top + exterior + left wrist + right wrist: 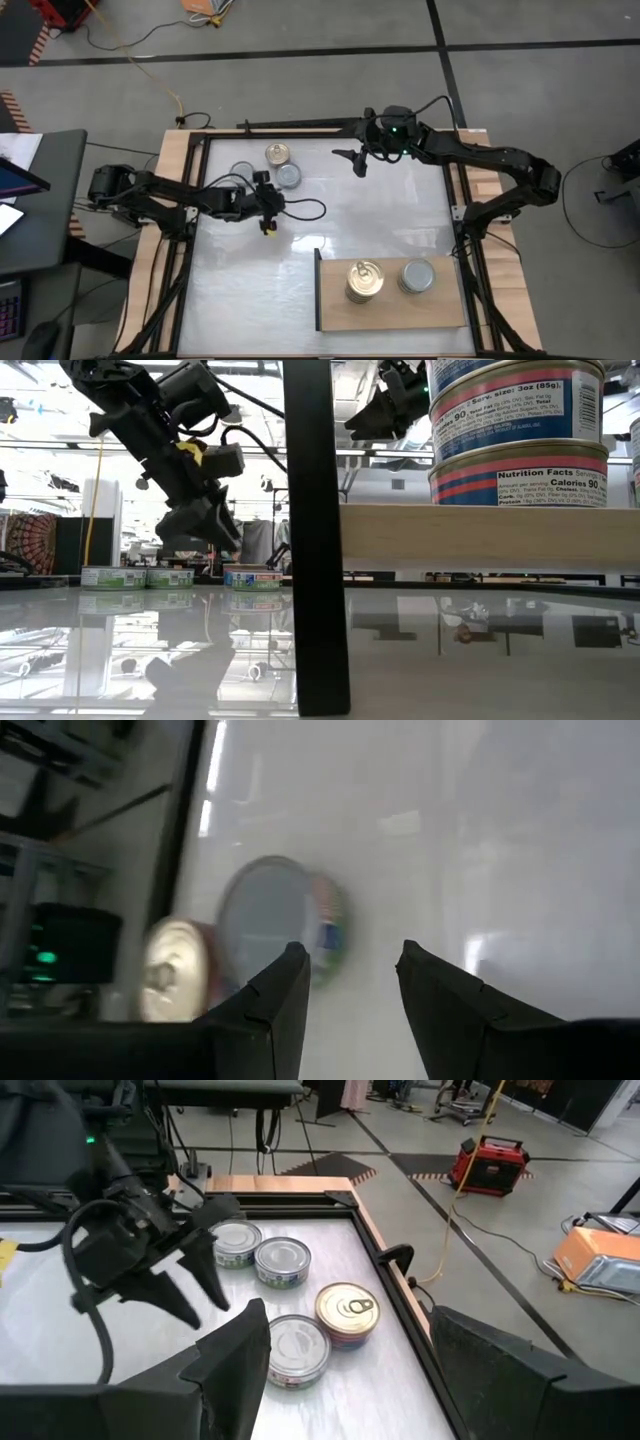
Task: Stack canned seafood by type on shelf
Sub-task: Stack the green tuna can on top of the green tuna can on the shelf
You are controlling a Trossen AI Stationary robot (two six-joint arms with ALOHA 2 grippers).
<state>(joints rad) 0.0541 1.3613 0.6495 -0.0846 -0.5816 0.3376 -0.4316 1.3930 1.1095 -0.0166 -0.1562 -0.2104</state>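
Four loose tins are seen at the far left of the table (400,215): a gold-lidded tin (278,154), a silver-lidded tin (289,176) beside it, and two more silver-lidded ones (237,1242) partly hidden under the left arm. The left gripper (268,212) is held just above the table near them, fingers part open, nothing gripped. The right gripper (356,160) is held over the table's far edge, wide open and empty. On the shelf (335,305) at the near right, a gold-lidded stack (364,281) and a silver-lidded stack (417,275) are placed side by side.
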